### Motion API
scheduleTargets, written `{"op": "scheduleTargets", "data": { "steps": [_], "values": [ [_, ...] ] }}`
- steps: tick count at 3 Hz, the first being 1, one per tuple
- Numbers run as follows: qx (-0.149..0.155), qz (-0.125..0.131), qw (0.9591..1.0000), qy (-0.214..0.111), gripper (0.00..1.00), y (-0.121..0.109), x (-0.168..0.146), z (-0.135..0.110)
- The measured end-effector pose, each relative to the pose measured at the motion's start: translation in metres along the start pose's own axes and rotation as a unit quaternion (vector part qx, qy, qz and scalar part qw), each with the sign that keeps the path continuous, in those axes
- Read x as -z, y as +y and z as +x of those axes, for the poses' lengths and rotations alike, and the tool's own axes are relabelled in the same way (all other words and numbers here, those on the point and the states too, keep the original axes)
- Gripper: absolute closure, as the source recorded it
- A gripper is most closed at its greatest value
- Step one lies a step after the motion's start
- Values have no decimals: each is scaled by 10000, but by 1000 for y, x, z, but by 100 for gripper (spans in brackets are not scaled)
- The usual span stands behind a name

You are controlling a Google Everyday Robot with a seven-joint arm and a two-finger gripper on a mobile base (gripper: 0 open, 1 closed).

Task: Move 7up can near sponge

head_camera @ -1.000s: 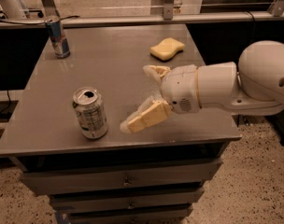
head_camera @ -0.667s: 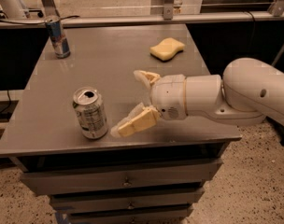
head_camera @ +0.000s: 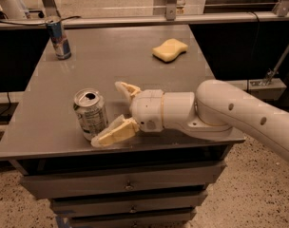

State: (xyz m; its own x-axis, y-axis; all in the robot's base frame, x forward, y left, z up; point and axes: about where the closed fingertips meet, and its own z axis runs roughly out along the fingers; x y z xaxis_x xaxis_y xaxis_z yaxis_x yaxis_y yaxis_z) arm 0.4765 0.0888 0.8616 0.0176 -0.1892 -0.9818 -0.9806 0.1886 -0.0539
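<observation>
Reaching in across the table (head_camera: 135, 61), we hold our gripper (head_camera: 109, 113) spread wide and grasping nothing. The 7up can (head_camera: 90, 113) stands upright just beyond its fingertips, near the front edge. The sponge (head_camera: 169, 49) lies well behind the can.

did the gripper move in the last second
Yes. The gripper has shifted left across the table toward the 7up can, which stands in the same spot. Its open fingers now reach the can's right side.
</observation>
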Motion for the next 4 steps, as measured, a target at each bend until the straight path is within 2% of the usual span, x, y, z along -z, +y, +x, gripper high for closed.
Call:
{"op": "scheduleTargets", "data": {
  "steps": [1,2,3,4],
  "values": [
    [-51,-102,9998,-166,16,3,-23,2],
    [-134,-97,9996,-243,41,3,-33,2],
    [-154,14,9996,-237,64,1,-28,0],
    [-20,328,9994,-114,87,-6,1,-13]
  ]
}}
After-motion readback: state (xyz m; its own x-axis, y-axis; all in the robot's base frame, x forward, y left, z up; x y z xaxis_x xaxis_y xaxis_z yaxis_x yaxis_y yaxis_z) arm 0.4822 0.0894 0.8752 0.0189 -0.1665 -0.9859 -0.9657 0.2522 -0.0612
